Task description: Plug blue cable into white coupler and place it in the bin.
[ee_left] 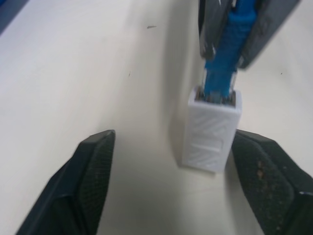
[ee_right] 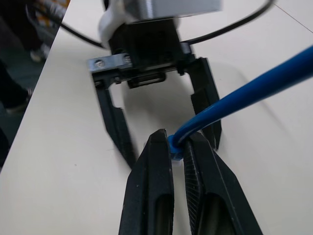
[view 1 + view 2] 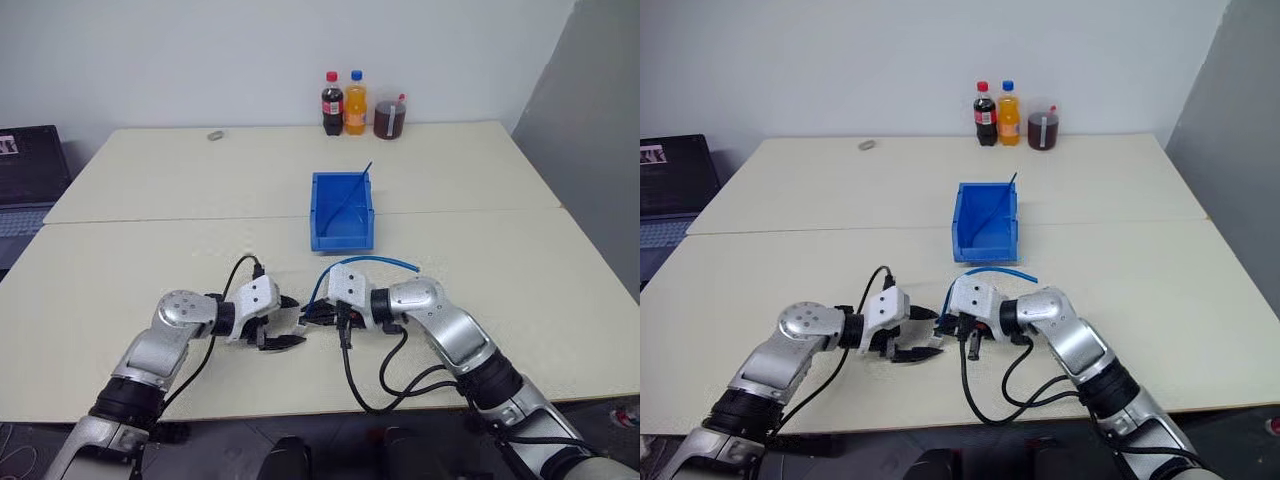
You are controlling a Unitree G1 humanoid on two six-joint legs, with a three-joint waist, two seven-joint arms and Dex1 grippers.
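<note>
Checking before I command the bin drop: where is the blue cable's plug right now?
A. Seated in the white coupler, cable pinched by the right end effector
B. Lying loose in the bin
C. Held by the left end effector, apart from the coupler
A: the left wrist view shows the blue cable plug seated in the white coupler, the right end effector pinches the cable, and the left end effector stands open around the coupler.
</note>
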